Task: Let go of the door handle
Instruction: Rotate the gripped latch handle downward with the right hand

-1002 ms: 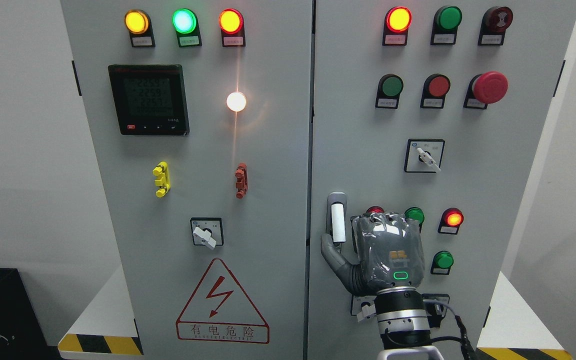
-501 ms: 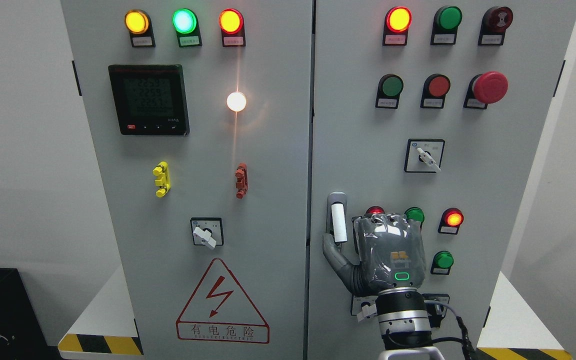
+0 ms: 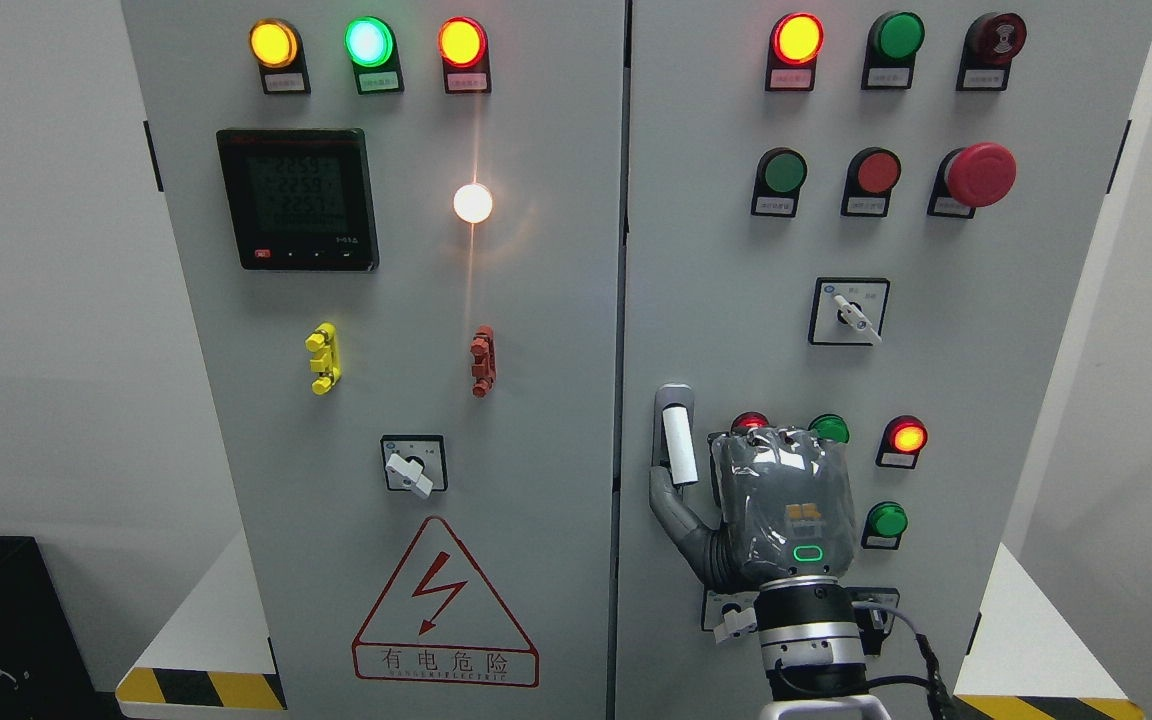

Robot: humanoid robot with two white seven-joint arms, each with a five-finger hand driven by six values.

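Right hand (image 3: 771,505): I see it from the back, coming up from the bottom edge right of the middle, held against the lower part of the right cabinet door (image 3: 736,250).
Fingers: they point away from my camera and the back of the hand hides them, so I cannot tell whether they are spread or curled.
Thumb (image 3: 671,505): it sticks out to the left and its tip lies just left of the lower end of the door handle (image 3: 674,440); I cannot tell if it touches.
Door handle: a white upright grip in a grey mount, near the left edge of the right door, just left of my hand's knuckles and not wrapped by anything I can see.
Left hand: out of my view.
Doors: left cabinet door (image 3: 536,450) and right one meet at a dark vertical seam.
Near my hand: a lit red lamp (image 3: 907,438) and a green button (image 3: 885,521) just to its right.
Selector switch (image 3: 849,312): above the hand, well apart from it.
Emergency stop button (image 3: 979,175): upper right of the door.
Warning triangle (image 3: 443,600): low on the left door.
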